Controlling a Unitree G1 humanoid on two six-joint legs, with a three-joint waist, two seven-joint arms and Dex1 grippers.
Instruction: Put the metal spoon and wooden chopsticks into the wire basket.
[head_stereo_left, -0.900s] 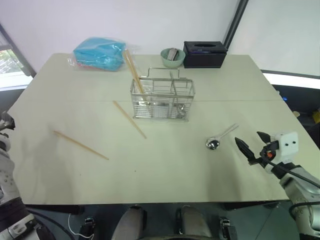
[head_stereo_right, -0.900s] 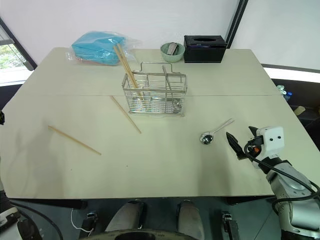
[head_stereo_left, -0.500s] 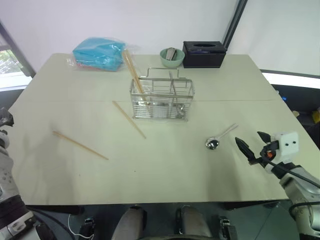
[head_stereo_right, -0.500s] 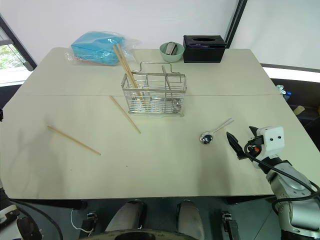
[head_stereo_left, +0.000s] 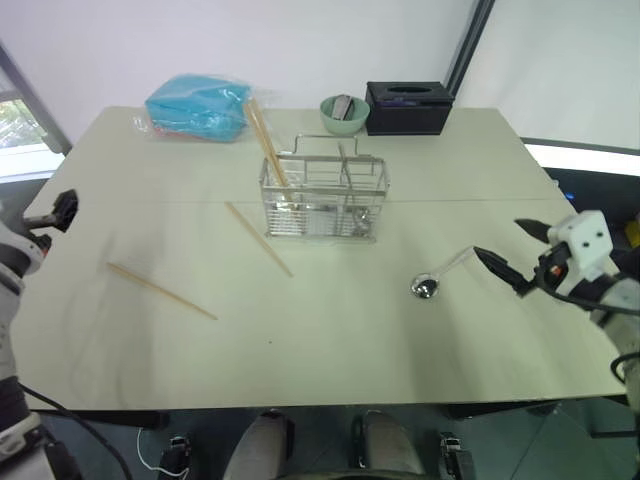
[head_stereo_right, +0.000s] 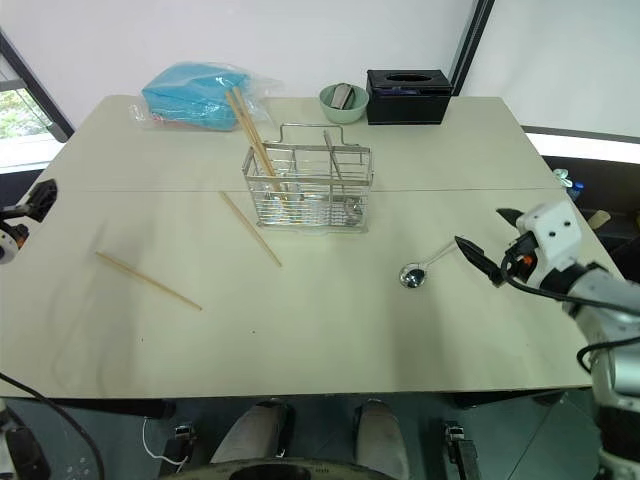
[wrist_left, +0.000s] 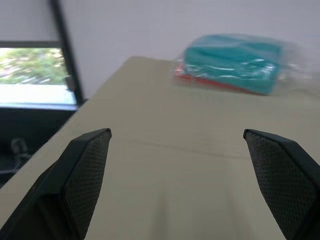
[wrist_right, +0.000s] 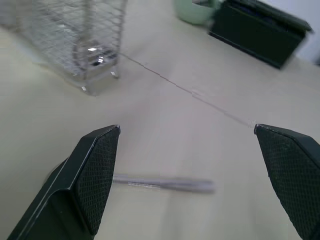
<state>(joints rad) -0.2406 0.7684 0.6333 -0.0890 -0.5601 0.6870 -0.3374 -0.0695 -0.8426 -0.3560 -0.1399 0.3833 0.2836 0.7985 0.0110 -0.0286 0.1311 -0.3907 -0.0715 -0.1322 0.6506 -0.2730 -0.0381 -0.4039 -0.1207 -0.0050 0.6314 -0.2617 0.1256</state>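
Metal spoon (head_stereo_right: 423, 268): 1 pc, small, shiny silver, round bowl, thin straight handle; lies flat on table, R of centre, well apart from basket.
Wooden chopsticks: 4 pcs, long, thin, light tan. 2 stand slanted in basket's left compartment (head_stereo_right: 252, 136), tips above rim. 1 loose (head_stereo_right: 250, 228) just beside basket's front-left corner. 1 loose (head_stereo_right: 148, 280) further left, near front.
Wire basket (head_stereo_right: 310, 187): 1 pc, silver mesh caddy w/ dividers, raised handle; table centre-rear.
Table (head_stereo_right: 330, 340): pale beige, seam across middle. White walls; window at left.
Rear edge: blue bag (head_stereo_right: 197, 94), green bowl (head_stereo_right: 344, 102), black box (head_stereo_right: 409, 96), 1 each.
Right gripper (head_stereo_right: 490, 245): fingers spread wide, empty, just beside spoon handle tip.
Left gripper (wrist_left: 180, 175): fingers spread wide, empty, at table's left edge.
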